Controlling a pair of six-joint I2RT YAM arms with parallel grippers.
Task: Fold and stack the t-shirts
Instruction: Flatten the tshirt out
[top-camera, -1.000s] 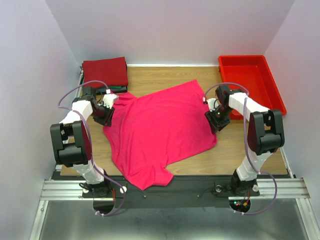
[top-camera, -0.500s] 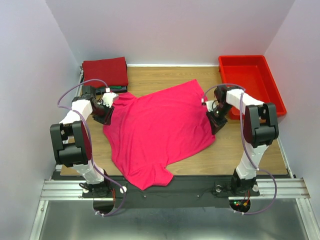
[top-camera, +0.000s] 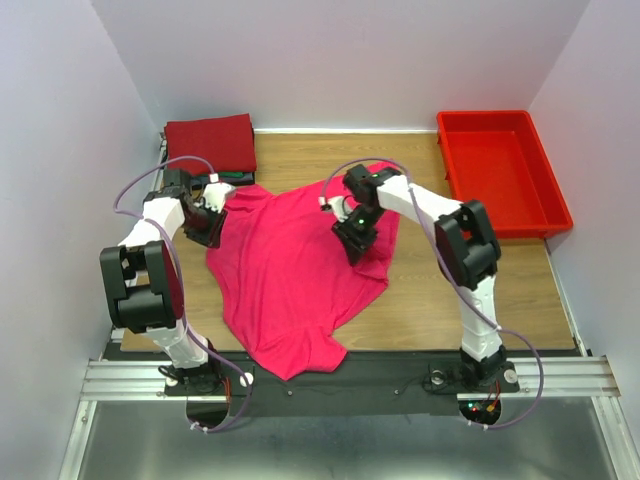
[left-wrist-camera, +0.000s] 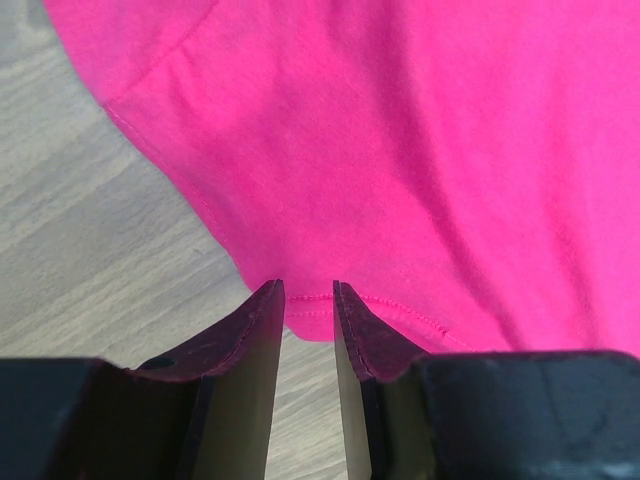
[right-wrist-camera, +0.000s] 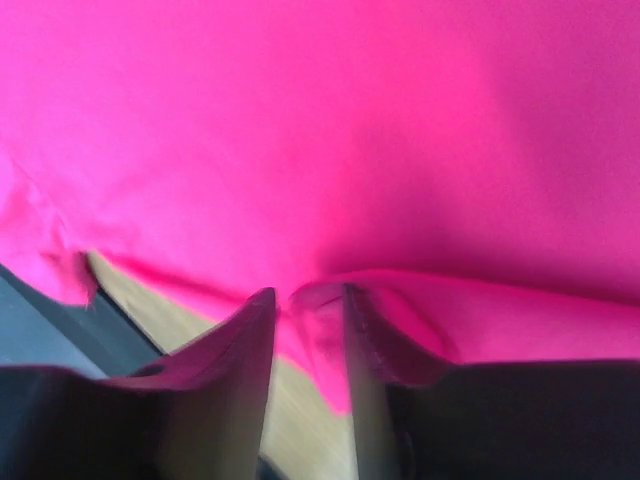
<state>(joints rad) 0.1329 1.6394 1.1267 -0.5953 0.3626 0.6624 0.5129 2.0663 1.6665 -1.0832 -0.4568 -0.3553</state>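
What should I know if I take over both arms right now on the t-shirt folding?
Left gripper: part open just above the left hem of the pink t-shirt.
Right gripper: part open at its right edge, held above the shirt's middle.
Dark red t-shirt: folded, at the far left corner.
Done: right side fold is half over.
Left: lay that edge down, finish folding, place it on the dark red t-shirt.

Lab test cell: bare walls (top-camera: 340, 60), aluminium mounting rail (top-camera: 125, 378).
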